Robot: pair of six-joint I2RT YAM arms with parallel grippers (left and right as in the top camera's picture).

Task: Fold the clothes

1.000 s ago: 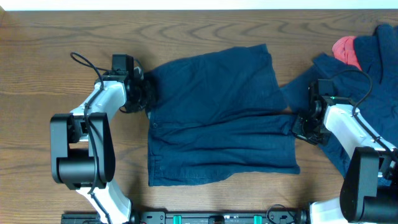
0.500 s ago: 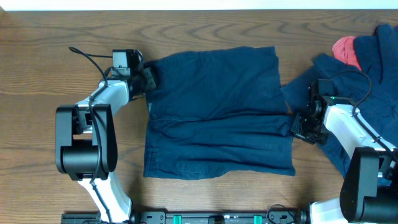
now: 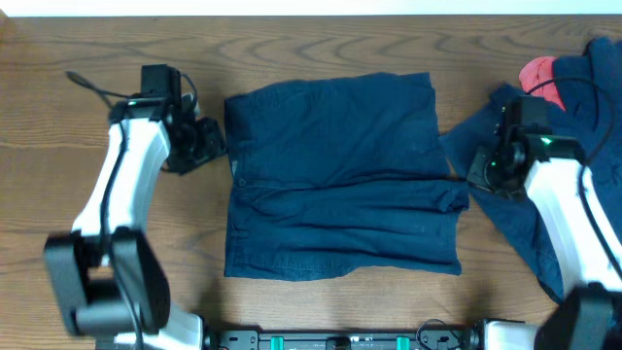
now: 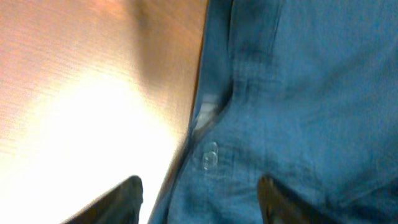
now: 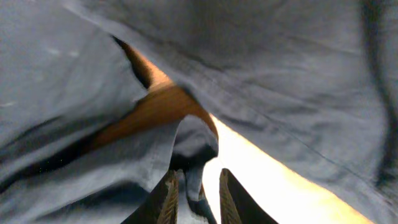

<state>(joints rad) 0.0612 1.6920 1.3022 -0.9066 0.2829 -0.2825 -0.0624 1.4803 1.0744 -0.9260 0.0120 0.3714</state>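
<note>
The task is at an early stage, judging by how things lie. The shorts [image 3: 340,175] are spread flat in the middle of the wooden surface [image 3: 58,117], waistband to the robot's left and both legs side by side running to its right. No fold shows in them yet. The left pincer [image 3: 204,144] sits just beside the waistband edge and apart from it. Its wrist view shows it released [image 4: 199,199], jaws spread wide over the waistband's button [image 4: 210,157] with nothing gripped. The right pincer [image 3: 481,177] is at the opposite edge, near where the two legs split. Its wrist view shows it nearly closed [image 5: 194,193] with a tuck of navy cloth between the jaws, most likely the shorts' leg hem, though another navy garment [image 3: 593,87] lies close by. That garment is crumpled at the far right of the surface together with a pink-red piece [image 3: 537,76], both untouched. So the flattening looks done, while folding the shorts and handling the heap remain.
</note>
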